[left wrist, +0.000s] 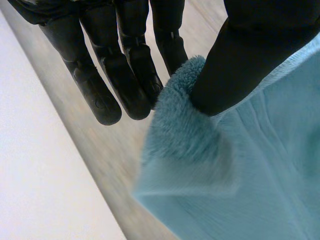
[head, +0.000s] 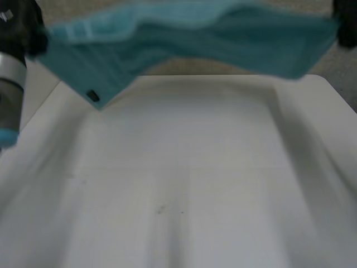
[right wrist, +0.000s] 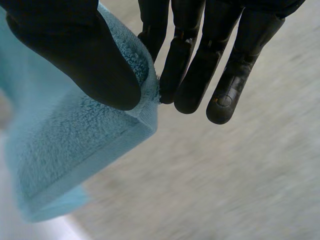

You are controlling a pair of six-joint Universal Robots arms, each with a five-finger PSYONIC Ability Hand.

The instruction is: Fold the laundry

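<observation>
A teal towel [head: 189, 39] hangs in the air above the far part of the white table [head: 184, 178], stretched between both hands. My left hand [head: 30, 33] holds its left corner, the thumb [left wrist: 240, 65] pinching the fluffy towel [left wrist: 235, 170] against the fingers [left wrist: 125, 75]. At the opposite corner my right hand [head: 346, 25] does the same, its thumb [right wrist: 80, 55] pressing the towel [right wrist: 75, 145] onto the fingers [right wrist: 200, 65]. A small dark tag [head: 93, 96] shows on the towel's lower left corner, which hangs down.
Beige carpet [head: 340, 72] lies beyond the table's far edge and right side. My left arm [head: 10, 95] stands at the table's left edge.
</observation>
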